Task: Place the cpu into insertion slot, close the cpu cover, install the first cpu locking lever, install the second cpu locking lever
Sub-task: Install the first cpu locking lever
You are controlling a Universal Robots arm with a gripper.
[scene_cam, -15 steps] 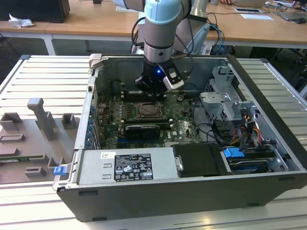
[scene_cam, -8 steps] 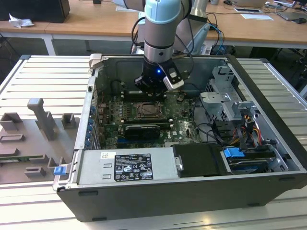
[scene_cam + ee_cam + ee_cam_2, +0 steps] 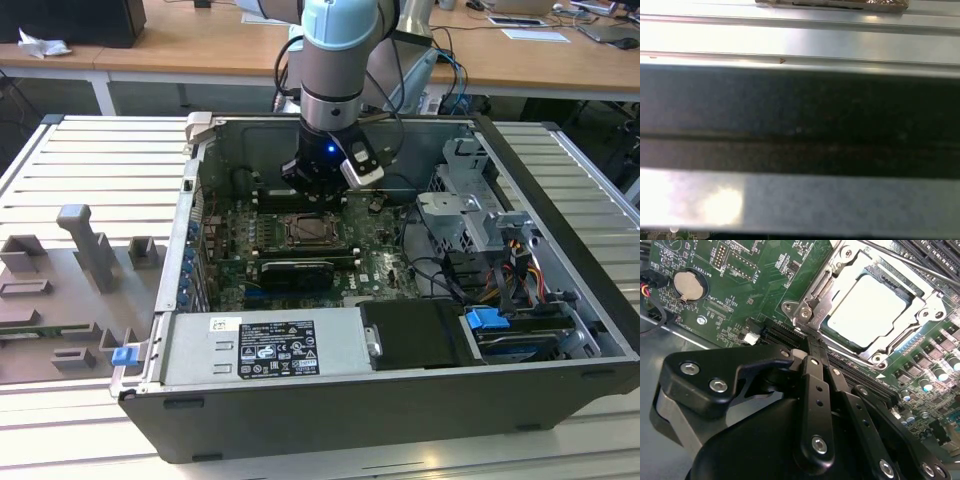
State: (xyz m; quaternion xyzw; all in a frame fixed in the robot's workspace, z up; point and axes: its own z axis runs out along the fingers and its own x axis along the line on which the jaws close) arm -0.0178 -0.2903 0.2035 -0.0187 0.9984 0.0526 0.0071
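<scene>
Hovering tool (image 3: 807, 347) | cpu (image 3: 871, 310) seated just beyond, under cpu cover (image 3: 816, 300)

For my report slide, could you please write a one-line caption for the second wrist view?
The claw near the closed cpu cover, with the cpu seated in the insertion slot.

A dark case wall (image 3: 800, 120) runs across the first wrist view, with pale ribbed table (image 3: 800, 35) beyond it.
</scene>
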